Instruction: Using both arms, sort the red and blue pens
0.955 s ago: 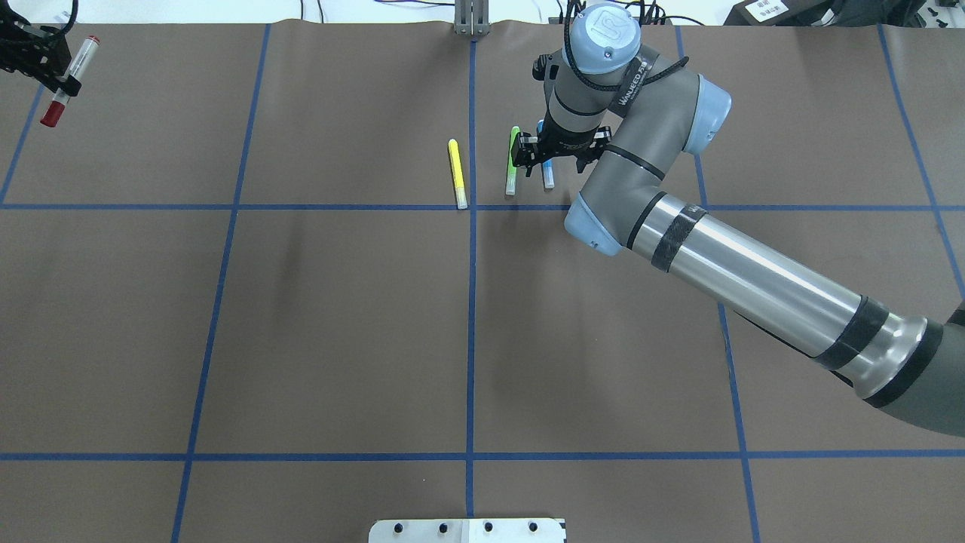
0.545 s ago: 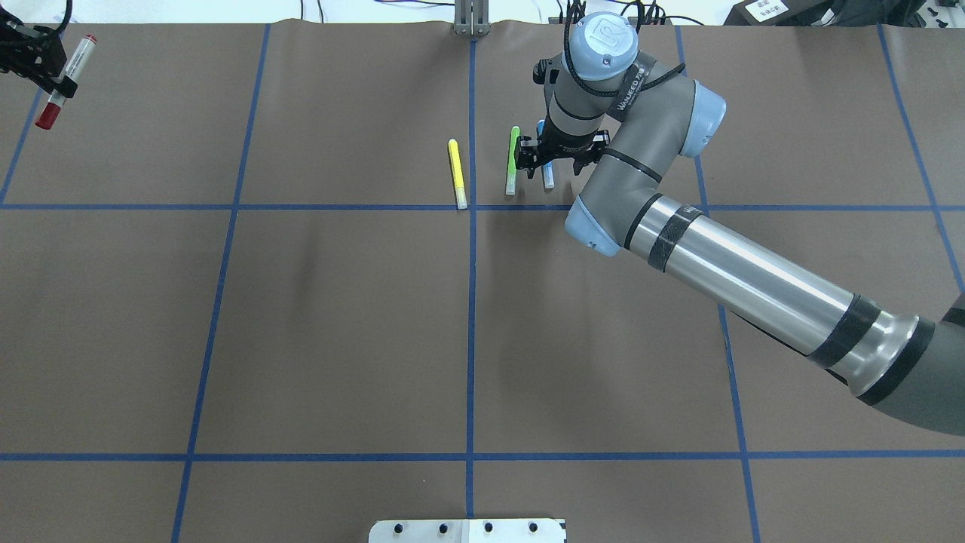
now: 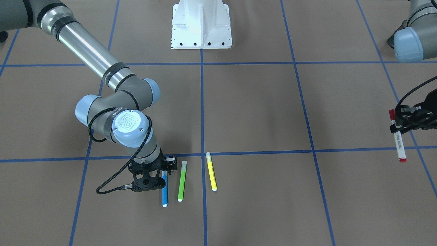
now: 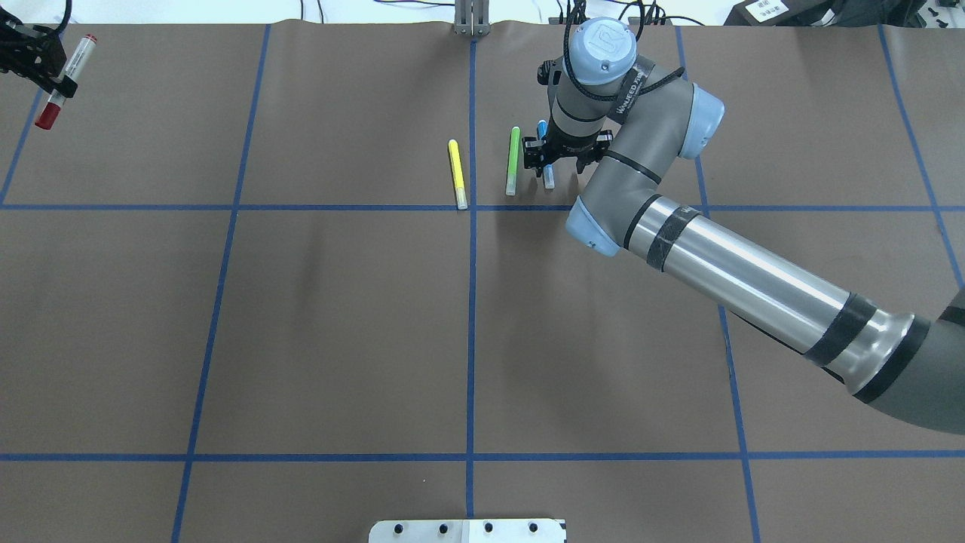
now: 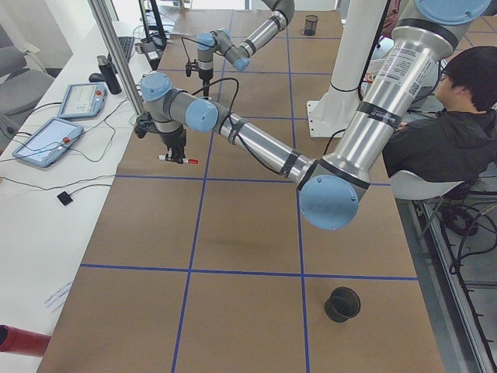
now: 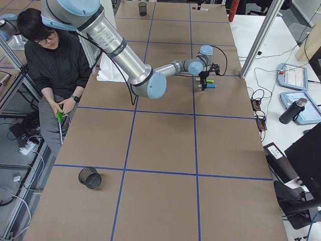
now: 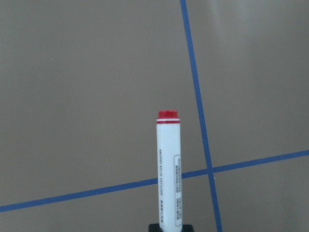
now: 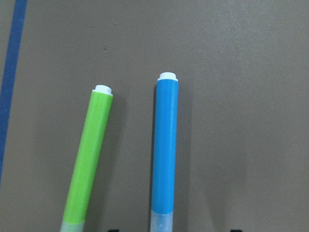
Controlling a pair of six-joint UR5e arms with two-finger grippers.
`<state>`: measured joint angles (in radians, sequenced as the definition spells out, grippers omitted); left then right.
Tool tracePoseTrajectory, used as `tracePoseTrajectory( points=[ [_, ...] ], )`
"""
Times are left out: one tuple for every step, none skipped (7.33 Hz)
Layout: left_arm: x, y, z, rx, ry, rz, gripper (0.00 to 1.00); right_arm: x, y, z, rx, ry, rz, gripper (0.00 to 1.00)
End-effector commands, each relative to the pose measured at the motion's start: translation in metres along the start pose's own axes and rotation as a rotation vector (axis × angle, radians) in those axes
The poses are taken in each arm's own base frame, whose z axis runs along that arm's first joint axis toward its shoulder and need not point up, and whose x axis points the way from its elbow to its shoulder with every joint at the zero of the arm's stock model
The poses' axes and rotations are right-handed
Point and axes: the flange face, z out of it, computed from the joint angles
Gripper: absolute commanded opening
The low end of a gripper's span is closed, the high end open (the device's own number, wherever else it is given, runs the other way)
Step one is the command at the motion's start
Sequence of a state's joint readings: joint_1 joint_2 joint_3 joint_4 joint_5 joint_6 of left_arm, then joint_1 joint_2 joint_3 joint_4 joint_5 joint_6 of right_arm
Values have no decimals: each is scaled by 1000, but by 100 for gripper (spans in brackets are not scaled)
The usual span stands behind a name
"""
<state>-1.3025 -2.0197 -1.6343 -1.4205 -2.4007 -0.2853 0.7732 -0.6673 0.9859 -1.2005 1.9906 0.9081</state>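
Right gripper (image 4: 559, 160): jaws parted, holding nothing, one finger on each side of the blue pen (image 8: 164, 145). That pen lies flat on the brown table (image 4: 339, 317), upper centre of the overhead frame, just right of the middle tape line. The green marker (image 8: 89, 159) lies close beside it to the left, not touching. The yellow marker (image 4: 457, 172) lies further left, apart from both.

Left gripper (image 4: 62, 81): closed on the red pen (image 4: 80, 56) near the cap, in the upper left corner of the overhead frame. The pen is tilted, red cap at the lower end.
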Motion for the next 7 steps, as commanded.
tracePoseTrajectory(
  points=[
    [-1, 0, 1, -1, 0, -1, 0, -3, -3, 1, 8, 10, 0, 64],
    [0, 0, 0, 0, 0, 0, 0, -6, -4, -2, 10, 7, -2, 62],
    [-1, 0, -1, 1, 0, -1, 0, -8, -4, -1, 9, 7, -3, 62],
    [-1, 1, 1, -1, 0, -1, 0, -14, -5, -4, 11, 3, -6, 62],
    [-1, 0, 1, -1, 0, -1, 0, -20, -7, -1, 5, 10, -4, 61],
    [0, 0, 0, 0, 0, 0, 0, -23, -9, -1, 8, 14, -5, 59],
    [-1, 1, 1, -1, 0, -1, 0, -23, -9, -1, 8, 14, -5, 57]
  ],
)
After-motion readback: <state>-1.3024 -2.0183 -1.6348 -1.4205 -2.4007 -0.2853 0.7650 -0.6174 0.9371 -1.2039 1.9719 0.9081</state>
